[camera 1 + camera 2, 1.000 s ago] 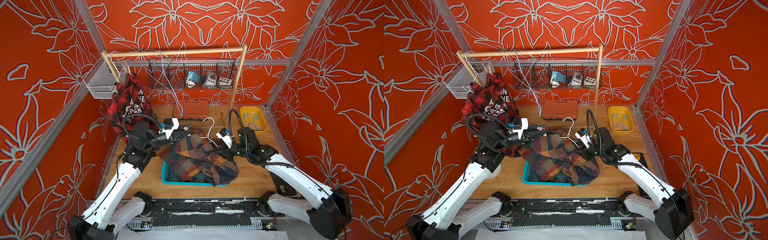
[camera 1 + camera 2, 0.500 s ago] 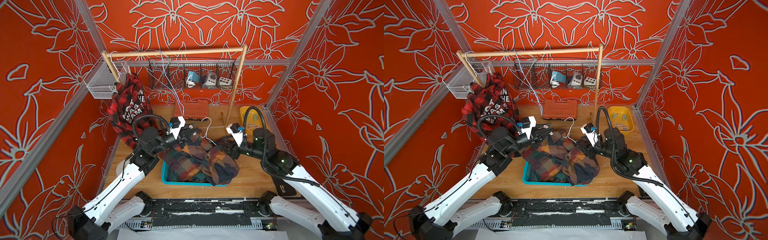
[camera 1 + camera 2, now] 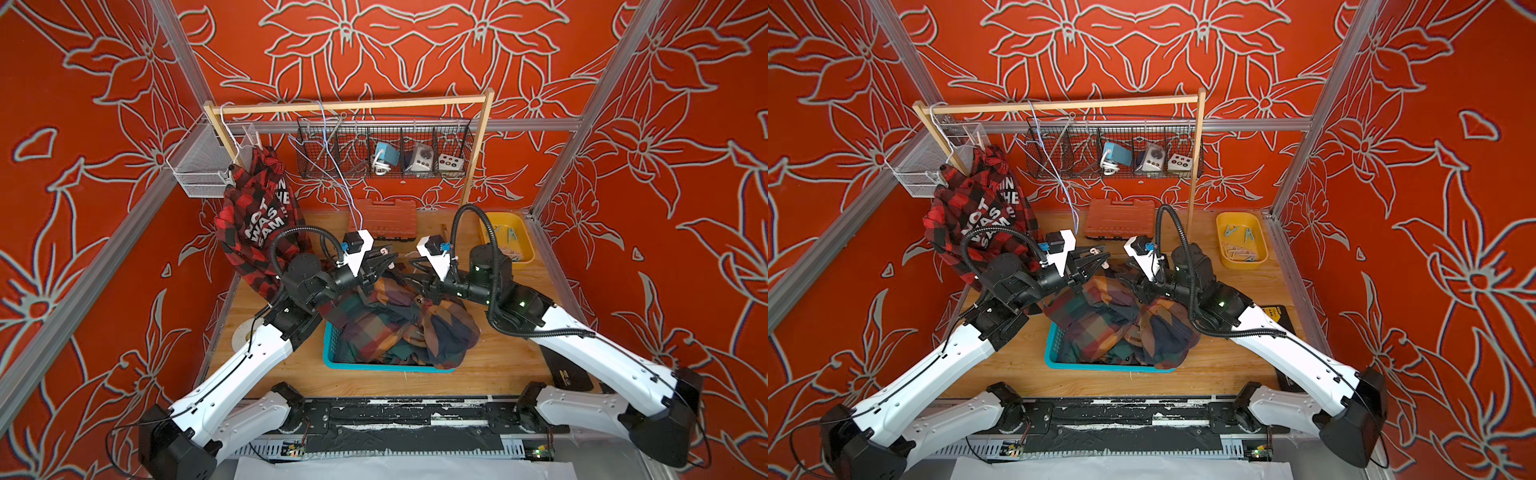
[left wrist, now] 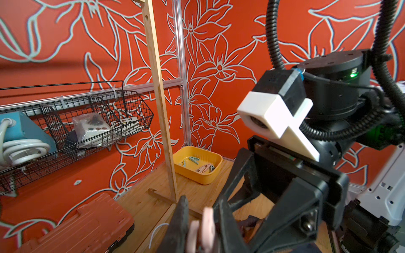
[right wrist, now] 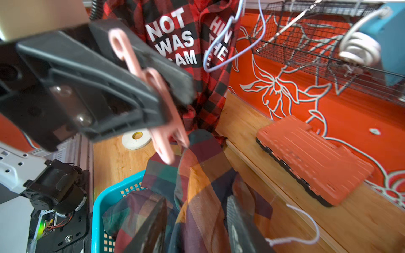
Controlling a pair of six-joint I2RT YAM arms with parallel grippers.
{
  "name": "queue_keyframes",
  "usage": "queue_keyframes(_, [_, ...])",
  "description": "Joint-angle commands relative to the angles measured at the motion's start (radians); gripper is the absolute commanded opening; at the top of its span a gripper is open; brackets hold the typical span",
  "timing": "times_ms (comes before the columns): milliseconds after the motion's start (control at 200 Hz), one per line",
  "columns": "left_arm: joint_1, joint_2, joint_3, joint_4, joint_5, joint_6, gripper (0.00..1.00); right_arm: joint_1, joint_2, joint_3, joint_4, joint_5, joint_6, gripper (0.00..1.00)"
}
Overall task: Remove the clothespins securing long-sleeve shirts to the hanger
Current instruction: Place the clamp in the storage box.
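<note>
A strip of bare, pale wood surface [image 3: 498, 361] runs along the near edge, with open room toward both near corners. A white tape roll [image 3: 241, 334] lies flat by the left edge and a flat black pad [image 3: 569, 374] by the right edge.

Midway along the near edge sits a teal plastic lattice basket [image 3: 374, 368]. The dark plaid shirts [image 3: 395, 324] are heaped in it, soft and rumpled, and spill over its right rim.

Just beyond the basket the two arms meet above the heap. The left fingers [image 5: 98, 72] are clamped on a pink clothespin [image 5: 151, 87], whose splayed legs point down beside a raised fold of plaid. The right fingers [image 5: 153, 223] stand apart, with cloth showing in the gap and no visible pinch. A thin white hanger wire [image 5: 302, 238] lies on bare wood nearby.

Along the far edge a ribbed orange tool case [image 3: 386, 216] lies flat. In the far right corner is a yellow tray [image 4: 197, 177] holding loose clothespins [image 4: 194, 160].

The red-and-black shirt [image 3: 257, 220], with white lettering, hangs at the left end of the wooden rail [image 3: 353, 106]. On the back wall a black wire basket [image 3: 415, 174] holds a blue box and small devices. A white mesh basket [image 3: 199, 166] is mounted on the left wall.
</note>
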Motion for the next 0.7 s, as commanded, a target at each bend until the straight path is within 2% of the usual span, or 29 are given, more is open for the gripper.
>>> queue_keyframes(0, [-0.004,0.019,0.022,0.028,-0.009,-0.010,0.00,0.032,0.019,0.042,0.077,0.025,-0.024,0.46])
queue_keyframes(550, [-0.006,0.029,0.022,0.024,0.010,-0.015,0.00,0.071,0.093,0.054,0.183,0.147,-0.023,0.46])
queue_keyframes(696, [-0.006,0.036,0.022,0.022,0.022,-0.021,0.00,0.074,0.100,0.056,0.196,0.155,-0.025,0.39])
